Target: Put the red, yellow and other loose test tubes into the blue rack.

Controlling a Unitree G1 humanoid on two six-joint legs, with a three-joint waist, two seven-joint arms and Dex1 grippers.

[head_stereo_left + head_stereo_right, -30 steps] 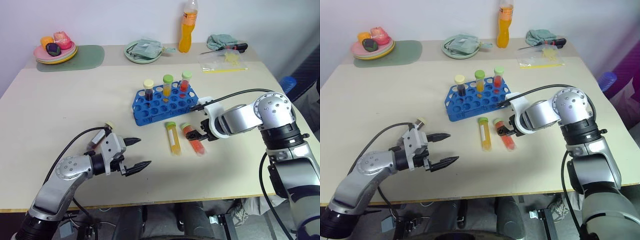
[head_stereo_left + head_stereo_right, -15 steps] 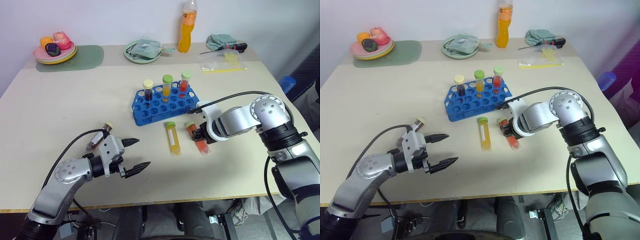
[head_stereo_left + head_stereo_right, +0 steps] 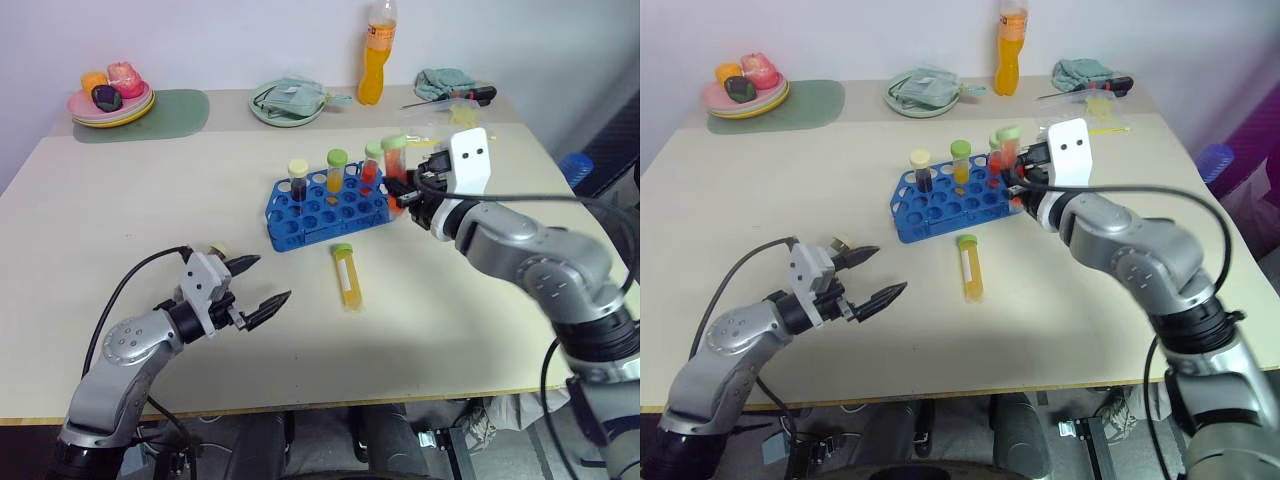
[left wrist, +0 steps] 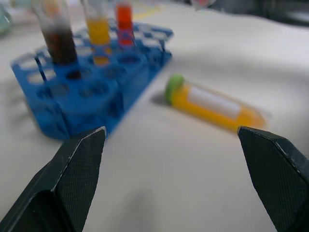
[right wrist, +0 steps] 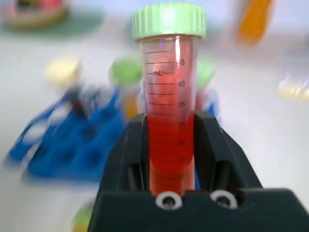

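- Now the right gripper (image 5: 170, 145) clamps the red tube (image 5: 169, 106) upright, beside the blue rack (image 3: 325, 205) mid-table.
- Left gripper (image 3: 262, 285) gapes over the table's left part.
- Yellow tube (image 3: 347, 276) lies on the beige table (image 3: 120, 190); white wall behind.

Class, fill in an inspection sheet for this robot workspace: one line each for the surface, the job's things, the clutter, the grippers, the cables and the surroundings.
Surface: beige table, flat.
Job's things: blue rack holds three upright tubes, dark brown, yellow and red. Red tube with green cap held upright beside the rack. Yellow tube lies loose in front of the rack.
Clutter: orange bottle, green plate with a cloth, stacked plates with toy food, green mat, plastic bag, rag.
Grippers: right gripper shut on red tube; left gripper open, holding nothing.
Cables: black cable along the left arm, another along the right.
Surroundings: pale wall behind.
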